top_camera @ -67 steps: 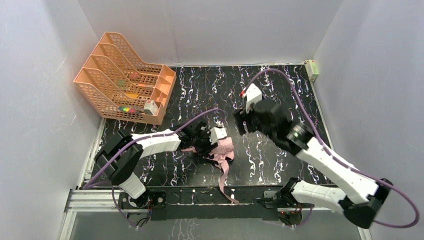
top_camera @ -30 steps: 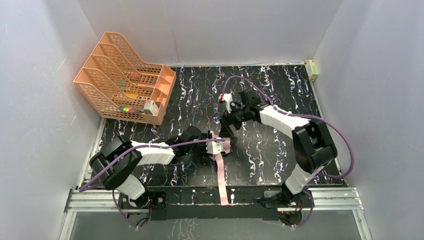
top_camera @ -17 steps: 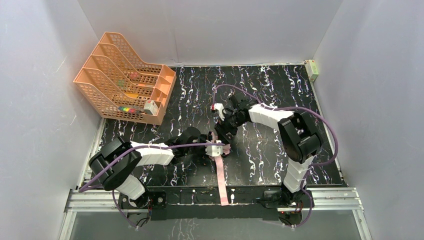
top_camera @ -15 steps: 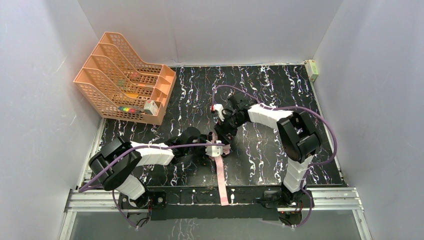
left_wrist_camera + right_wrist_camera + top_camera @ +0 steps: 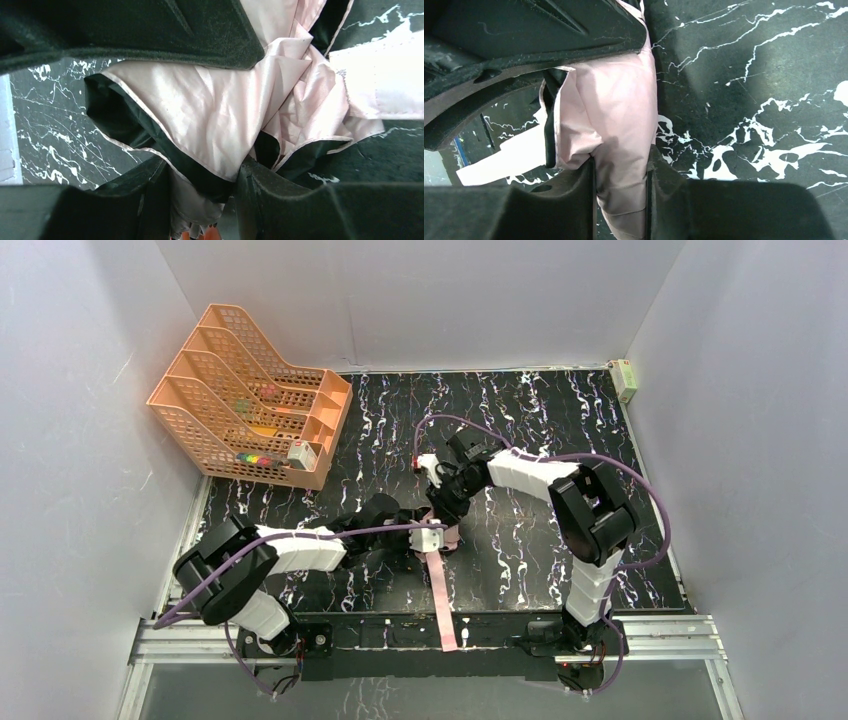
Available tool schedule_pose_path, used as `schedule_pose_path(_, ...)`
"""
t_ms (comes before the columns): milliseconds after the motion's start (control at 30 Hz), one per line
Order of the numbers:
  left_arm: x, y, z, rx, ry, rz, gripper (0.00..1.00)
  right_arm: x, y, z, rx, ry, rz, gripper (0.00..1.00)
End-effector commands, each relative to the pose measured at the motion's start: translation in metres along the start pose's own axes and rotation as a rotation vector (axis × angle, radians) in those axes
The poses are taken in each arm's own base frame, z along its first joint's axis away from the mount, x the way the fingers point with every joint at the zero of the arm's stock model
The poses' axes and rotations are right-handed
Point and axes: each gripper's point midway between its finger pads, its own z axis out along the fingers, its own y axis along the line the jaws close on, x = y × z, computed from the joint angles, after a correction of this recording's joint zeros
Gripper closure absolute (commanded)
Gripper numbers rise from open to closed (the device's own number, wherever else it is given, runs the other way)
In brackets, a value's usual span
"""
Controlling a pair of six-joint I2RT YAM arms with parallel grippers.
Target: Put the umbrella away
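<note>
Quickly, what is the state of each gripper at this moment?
Left gripper: closed on the bunched fabric of the umbrella.
Right gripper: closed on a pink fold of the umbrella.

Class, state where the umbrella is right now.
Top view: the umbrella lies near the middle of the table, held between the left gripper and right gripper, its pink strip trailing toward the near edge.
</note>
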Motion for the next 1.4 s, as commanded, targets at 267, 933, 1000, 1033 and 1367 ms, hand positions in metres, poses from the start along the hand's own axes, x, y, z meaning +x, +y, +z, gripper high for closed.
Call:
schedule_pose_path(267, -0.042, 0.009, -0.042, -0.017, -0.143, -0.216, 0.45, 0.029, -0.030, -0.003, 0.239, 0.057, -0.018, 1.00)
schedule_pose_path(933, -0.058, 0.059, -0.155, -0.324, -0.205, -0.874, 0.17, 0.034, -0.029, -0.008, 0.571, 0.053, -0.211, 1.00)
schedule_pose_path(1000, -0.046, 0.067, -0.154, -0.365, -0.146, -0.955, 0.16, 0.033, -0.024, -0.007, 0.592, 0.041, -0.256, 1.00)
schedule_pose_path(1033, -0.040, 0.070, -0.152, -0.383, -0.119, -0.994, 0.15, 0.034, -0.024, -0.006, 0.613, 0.046, -0.277, 1.00)
schedule_pose_path(1367, 0.017, 0.143, -0.140, -0.536, -0.032, -1.195, 0.12, 0.047, -0.009, 0.008, 0.727, 0.098, -0.486, 1.00)
